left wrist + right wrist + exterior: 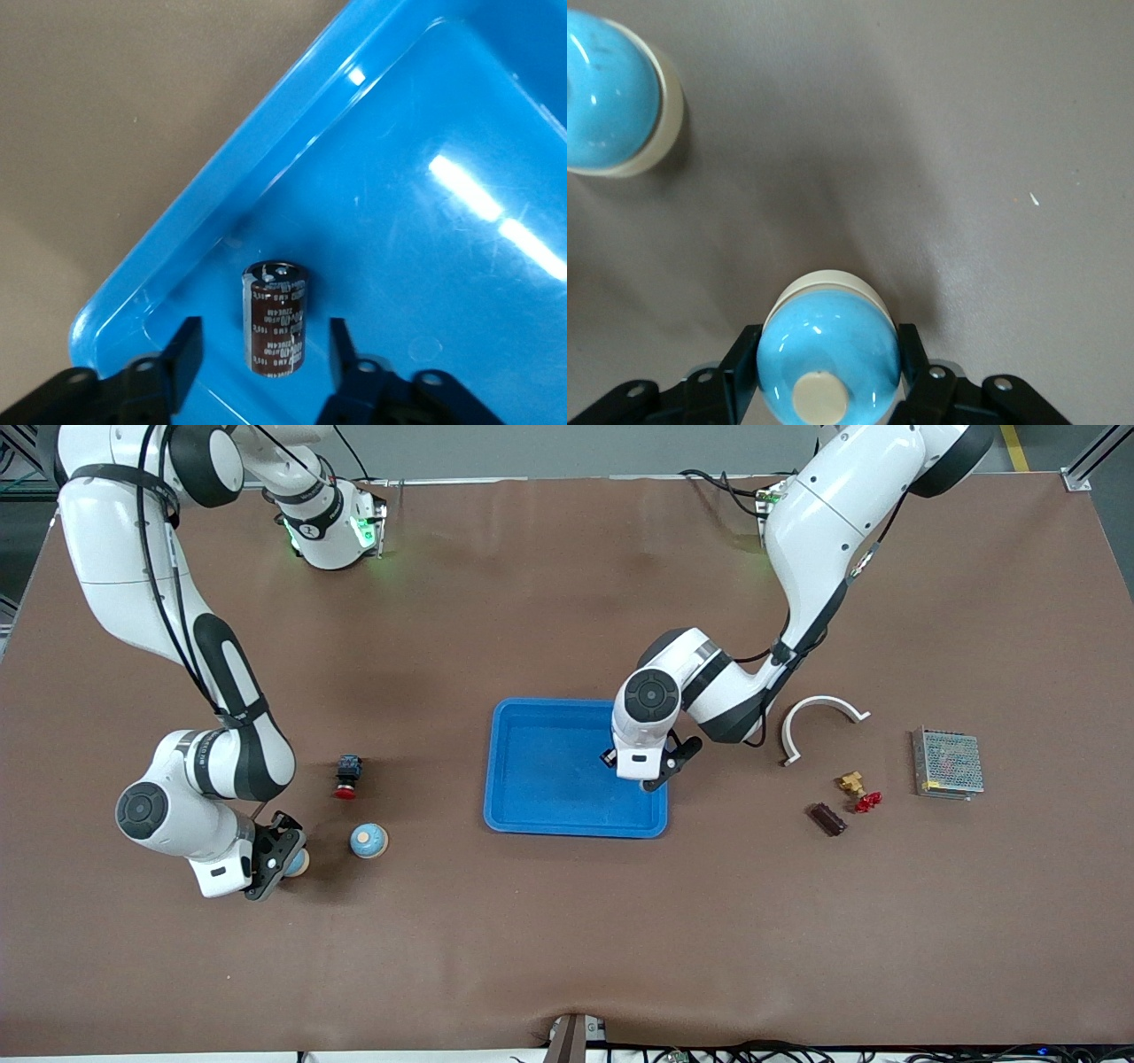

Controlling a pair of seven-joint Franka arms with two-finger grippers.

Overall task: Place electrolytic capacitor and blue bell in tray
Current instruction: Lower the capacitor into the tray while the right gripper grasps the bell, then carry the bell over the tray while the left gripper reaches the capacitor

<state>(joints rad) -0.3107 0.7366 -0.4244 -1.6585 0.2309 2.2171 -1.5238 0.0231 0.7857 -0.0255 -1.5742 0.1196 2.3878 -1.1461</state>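
The shallow bright-blue rectangular plastic tray [549, 779] is sat mid-tabletop [567, 921], and the left hand [640, 772] is parked over its corner toward the left arm's end. In the left wrist view the small dark-brown cylindrical electrolytic capacitor [275, 317] is seen lying on the tray floor near a rounded corner, between the black fingers [182, 354], which are spread wide with clear gaps on both sides, so nothing is gripped there.

The right hand [282, 861] is down at the tabletop toward the right arm's end. A glossy light-blue dome-shaped bell with a cream base [829, 350] is pinched between its fingers [741, 363], pressed against both sides. A second light-blue dome bell with a cream rim [368, 841] is sat on the tabletop just beside it, toward the tray. A small black-and-red push button [347, 777] is found a bit farther from the front camera than that bell.

Toward the left arm's end, well apart from the tray, a white curved plastic arc [819, 722], a grey metal mesh box [948, 764], a small tan block piece [852, 782], a small red bit [868, 802] and a dark brown bar [827, 819] are scattered about.
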